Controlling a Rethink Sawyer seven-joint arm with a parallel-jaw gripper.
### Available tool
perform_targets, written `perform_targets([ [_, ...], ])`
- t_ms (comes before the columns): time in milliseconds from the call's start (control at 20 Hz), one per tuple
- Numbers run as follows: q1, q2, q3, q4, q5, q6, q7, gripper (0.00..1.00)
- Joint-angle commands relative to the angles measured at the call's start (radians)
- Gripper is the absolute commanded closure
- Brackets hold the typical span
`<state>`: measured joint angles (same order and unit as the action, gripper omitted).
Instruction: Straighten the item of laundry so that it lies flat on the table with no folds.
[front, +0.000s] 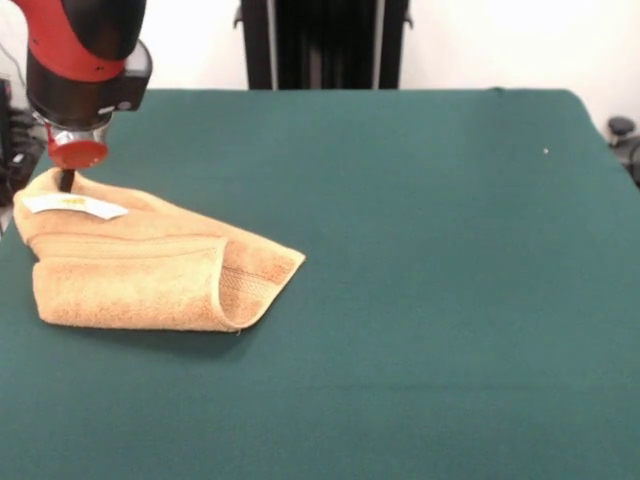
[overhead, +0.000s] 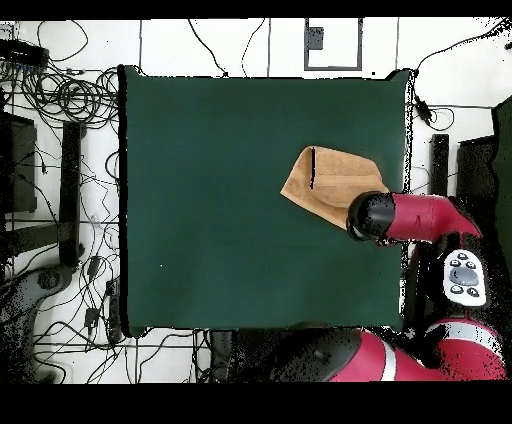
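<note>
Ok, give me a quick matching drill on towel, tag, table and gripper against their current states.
Things:
1. towel
2. white tag
3. table
4. gripper

States:
A. dark green cover
B. folded over on itself
C. at the towel's far corner
D. lying on top of the towel

Pairs: 1-B, 2-D, 3-A, 4-C

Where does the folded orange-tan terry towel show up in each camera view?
Front view: the orange-tan terry towel lies at the left, folded over, white tag on top.
Overhead view: it lies at the right, near the dark green table edge.
Shared landmark: the red and black arm's gripper at the towel's edge.
</note>
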<state>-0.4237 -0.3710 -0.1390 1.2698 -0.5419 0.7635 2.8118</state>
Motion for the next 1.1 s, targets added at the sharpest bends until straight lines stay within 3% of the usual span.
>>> perform_targets([
  [50,-0.014,-0.024,0.205,0.130,0.133,0.056,-0.150,0.00],
  [200,-0.056,-0.018,0.276,0.156,0.202,-0.007,-0.131,0.00],
  [700,-0.076,-0.019,0.349,0.154,0.349,-0.041,-0.050,0.00],
  [1100,-0.061,-0.018,0.319,0.110,0.355,-0.027,-0.048,0.00],
])
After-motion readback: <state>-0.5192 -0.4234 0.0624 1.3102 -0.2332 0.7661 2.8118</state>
